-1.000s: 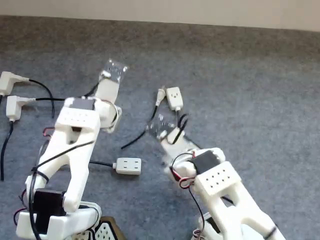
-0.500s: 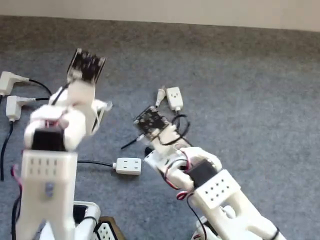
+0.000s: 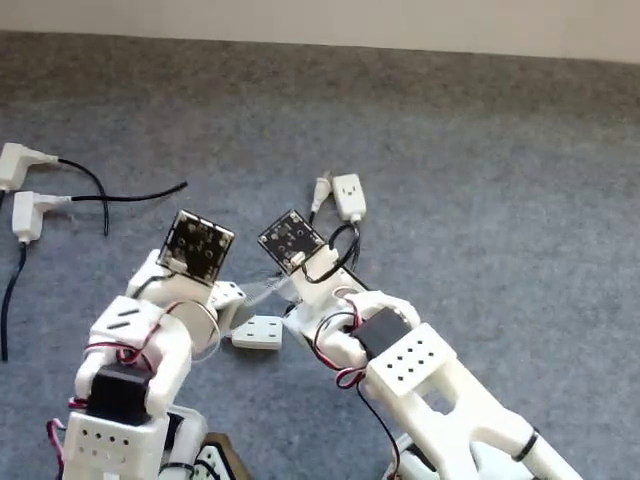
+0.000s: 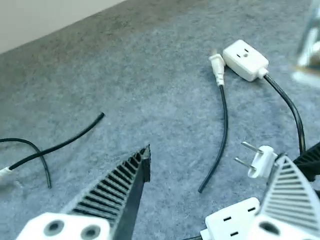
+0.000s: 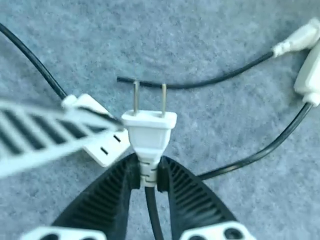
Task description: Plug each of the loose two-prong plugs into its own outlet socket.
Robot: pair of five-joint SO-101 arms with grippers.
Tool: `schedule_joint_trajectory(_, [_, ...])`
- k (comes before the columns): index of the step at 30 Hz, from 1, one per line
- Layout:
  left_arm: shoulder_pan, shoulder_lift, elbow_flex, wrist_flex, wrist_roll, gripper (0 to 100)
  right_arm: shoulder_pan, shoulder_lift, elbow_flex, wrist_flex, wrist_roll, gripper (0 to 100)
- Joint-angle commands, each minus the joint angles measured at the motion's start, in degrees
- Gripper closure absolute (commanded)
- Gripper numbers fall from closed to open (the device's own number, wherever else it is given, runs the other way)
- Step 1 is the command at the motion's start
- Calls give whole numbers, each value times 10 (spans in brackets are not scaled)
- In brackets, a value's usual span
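Right gripper (image 5: 147, 176) has its fingers clamped on the two-prong plug (image 5: 148, 127) at the neck, prongs out, close to the outlet socket (image 5: 102, 146) — and the left gripper (image 4: 214, 155), fingers wide apart, has swung back in beside it, probably to steady that socket.

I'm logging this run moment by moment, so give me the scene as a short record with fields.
surface: grey carpet
right gripper: shut on the neck of a white two-prong plug, prongs bare and pointing away
left gripper: open, close to a flat white outlet block
plug and block: near each other, not yet joined
farther off: second white outlet socket, another white plug lying beside it
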Motion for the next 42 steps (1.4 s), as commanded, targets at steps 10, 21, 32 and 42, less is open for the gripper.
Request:
schedule_joint_trajectory(10, [-29, -32, 124, -108, -14, 632, -71, -8, -19, 26, -7, 991])
schedule_joint_trajectory(21, [-29, -32, 132, -107, -13, 632, -38, -70, -239, 212, 22, 991])
schedule_joint_trajectory(32, [15, -32, 145, -106, -14, 632, -29, -32, -306, 238, 19, 991])
schedule_joint_trajectory(42, [-75, 2, -22, 3, 29, 629, 20, 50, -268, 236, 72, 991])
